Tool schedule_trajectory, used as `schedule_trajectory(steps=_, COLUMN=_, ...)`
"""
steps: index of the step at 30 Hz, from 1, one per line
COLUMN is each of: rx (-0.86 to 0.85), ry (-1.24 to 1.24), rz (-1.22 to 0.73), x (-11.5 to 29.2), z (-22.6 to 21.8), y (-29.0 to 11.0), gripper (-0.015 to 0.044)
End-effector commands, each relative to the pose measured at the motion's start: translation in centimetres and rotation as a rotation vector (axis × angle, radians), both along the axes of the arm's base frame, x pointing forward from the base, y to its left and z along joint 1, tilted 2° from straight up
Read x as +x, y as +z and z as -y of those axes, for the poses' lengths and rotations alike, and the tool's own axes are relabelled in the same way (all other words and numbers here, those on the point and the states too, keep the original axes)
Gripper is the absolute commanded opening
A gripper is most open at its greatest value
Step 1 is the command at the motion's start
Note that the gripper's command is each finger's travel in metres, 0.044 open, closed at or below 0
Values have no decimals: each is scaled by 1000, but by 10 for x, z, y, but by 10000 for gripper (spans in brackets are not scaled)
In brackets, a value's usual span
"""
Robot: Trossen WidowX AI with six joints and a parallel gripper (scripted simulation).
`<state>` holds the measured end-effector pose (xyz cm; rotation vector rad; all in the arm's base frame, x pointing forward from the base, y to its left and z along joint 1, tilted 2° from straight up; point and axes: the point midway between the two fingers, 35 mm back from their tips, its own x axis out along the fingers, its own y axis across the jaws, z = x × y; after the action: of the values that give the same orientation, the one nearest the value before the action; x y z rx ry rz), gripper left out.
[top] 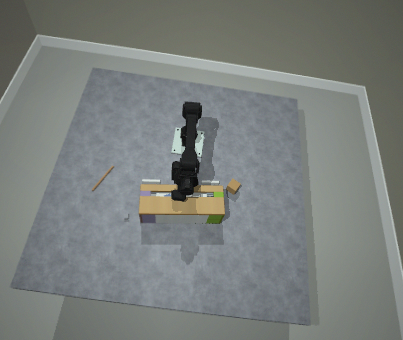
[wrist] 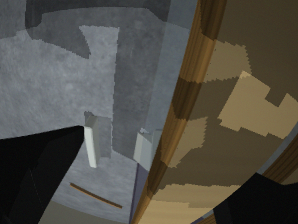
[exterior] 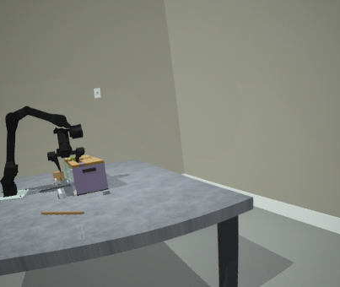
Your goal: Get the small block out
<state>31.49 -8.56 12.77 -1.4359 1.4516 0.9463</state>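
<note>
while the arm [top: 190,150] covers the box [top: 182,206] slot | jaws wide open, empty | shelf interior hidden

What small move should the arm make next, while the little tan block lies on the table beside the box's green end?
Probably keep the open, empty claw at the slot of the wooden-topped box and work along it toward the purple end.

The table [exterior: 156,203] top looks like matt, mottled grey stone. The box [top: 182,205] has a wood-grained lid and a flat purple end panel [exterior: 89,179]. The arm [exterior: 10,139] is matt black; the stick [exterior: 62,213] looks wooden.
</note>
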Motion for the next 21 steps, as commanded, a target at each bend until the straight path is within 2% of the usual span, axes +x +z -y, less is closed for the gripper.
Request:
schedule_trajectory(steps=1, rx=-2, ry=2, rz=1, x=0, z=5, y=0, gripper=400)
schedule_trajectory(steps=21, rx=-1, ry=2, rz=1, x=0, z=2, y=0, gripper=400)
